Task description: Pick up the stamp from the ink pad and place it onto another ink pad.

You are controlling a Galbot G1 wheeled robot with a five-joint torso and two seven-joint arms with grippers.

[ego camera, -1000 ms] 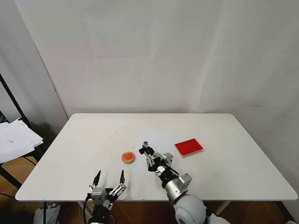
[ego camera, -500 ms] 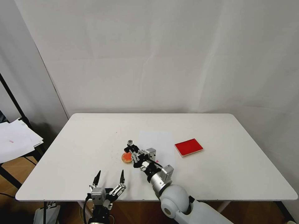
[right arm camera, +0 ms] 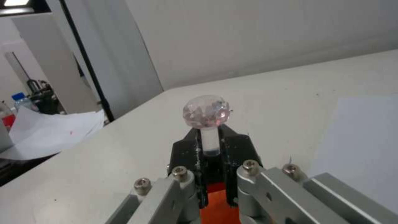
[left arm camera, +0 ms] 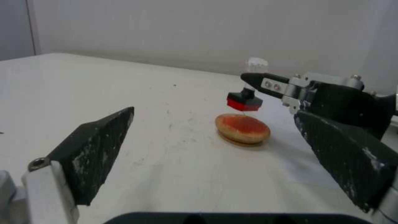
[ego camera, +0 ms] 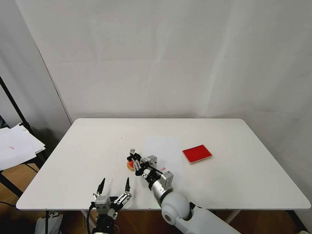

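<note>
Head view gives you one stamp (ego camera: 132,152), two pads; right gripper (ego camera: 134,157) clamps its thin stem, clear faceted knob up, black base just above the round orange pad (ego camera: 130,165); red rectangular pad (ego camera: 196,153) well apart; left gripper (ego camera: 113,186) near, fingers spread.

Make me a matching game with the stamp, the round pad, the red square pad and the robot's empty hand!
1 stamp
2 round ink pad
3 red rectangular ink pad
4 left gripper

A open, near the table's front edge
B alone on the robot's right
C pinched by the right gripper, in the air
D just below the stamp

1-C, 2-D, 3-B, 4-A
</note>
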